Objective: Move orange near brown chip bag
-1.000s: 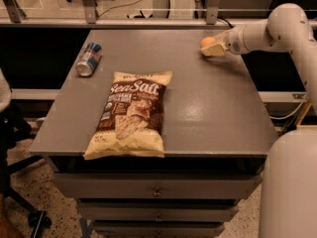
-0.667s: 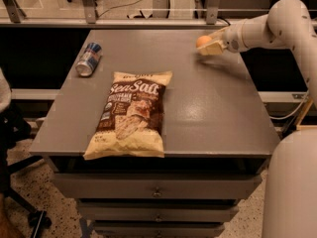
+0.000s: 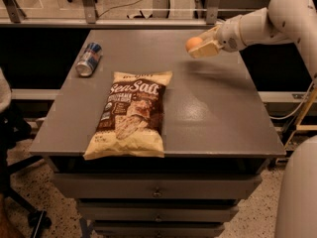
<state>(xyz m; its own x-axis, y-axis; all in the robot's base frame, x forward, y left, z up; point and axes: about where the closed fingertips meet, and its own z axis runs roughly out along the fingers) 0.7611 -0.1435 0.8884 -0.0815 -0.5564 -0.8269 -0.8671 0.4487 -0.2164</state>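
The end effector [image 3: 202,47] is clamped on the orange [image 3: 193,43], holding it in the air over the far right part of the desk [image 3: 213,118], with a soft shadow beneath. The brown chip bag [image 3: 130,114] lies flat at the near left, well apart from the fruit. A can [image 3: 89,59] lies on its side at the far left. From where I stand, the pick-up looks done. What is left is carrying the orange left and nearer, then setting it down beside the bag.

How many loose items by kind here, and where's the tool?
Fruit: 1, orange, gripped in the tool, held above the far right of the table.
Snack bags: 1, brown chip bag, lying flat, centre-left.
Cans: 1, blue and silver can, on its side, far left.
Total: 3
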